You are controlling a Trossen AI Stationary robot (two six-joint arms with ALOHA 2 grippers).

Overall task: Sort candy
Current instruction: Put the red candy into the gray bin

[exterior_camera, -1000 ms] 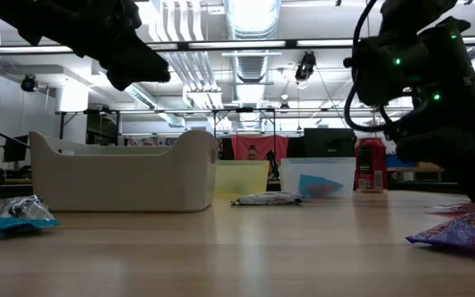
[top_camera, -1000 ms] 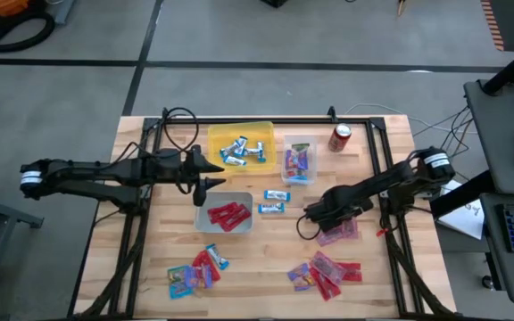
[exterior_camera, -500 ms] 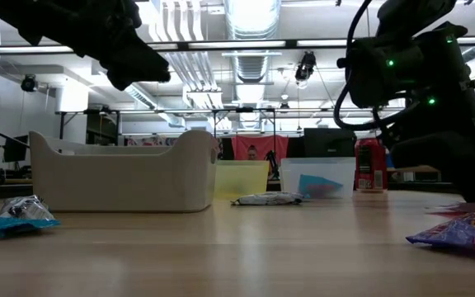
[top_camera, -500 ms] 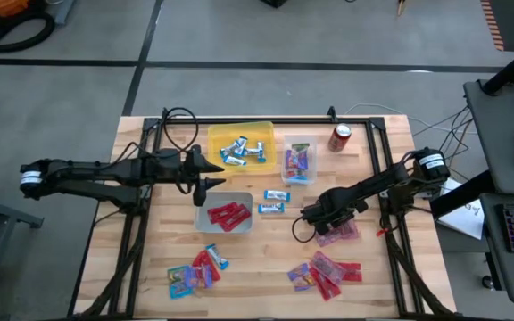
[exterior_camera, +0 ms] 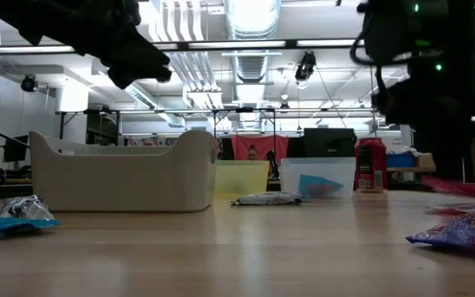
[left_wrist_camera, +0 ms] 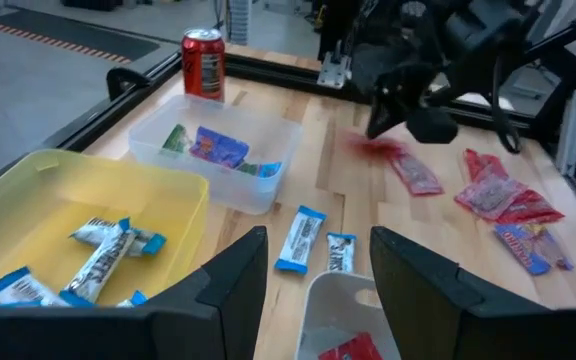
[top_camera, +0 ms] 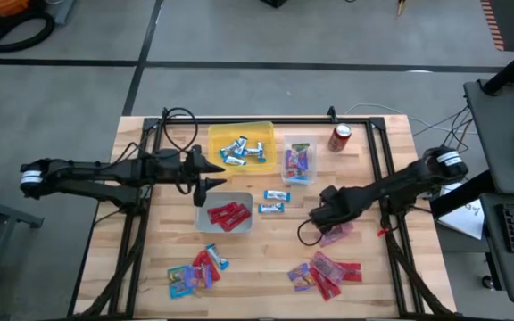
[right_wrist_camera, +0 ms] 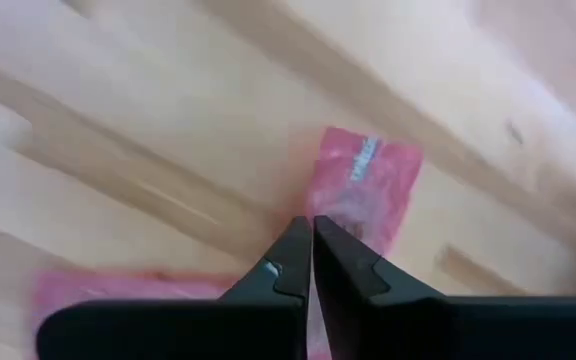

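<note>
Wood made up the surface (top_camera: 257, 259), and the grey bin (top_camera: 225, 214) near its middle served as landmark, with red candy packets (top_camera: 227, 214) inside. Beyond it sat the yellow bin (top_camera: 239, 145) of blue-and-silver mini bars; to that bin's right stood a clear bin (top_camera: 299, 163) of pink and blue packets, then a red soda can (top_camera: 340, 136). Left pincer (top_camera: 211, 169) hovered over the grey bin's far-left corner, fingers parted, holding nothing. Right pincer (top_camera: 317, 217) — clenched — hung well right of the grey bin, its tips pinching a pink packet (right_wrist_camera: 360, 190). Two mini bars (top_camera: 274, 201) lay just right of the grey bin; loose candy lay in two clusters nearer the front edge.
</note>
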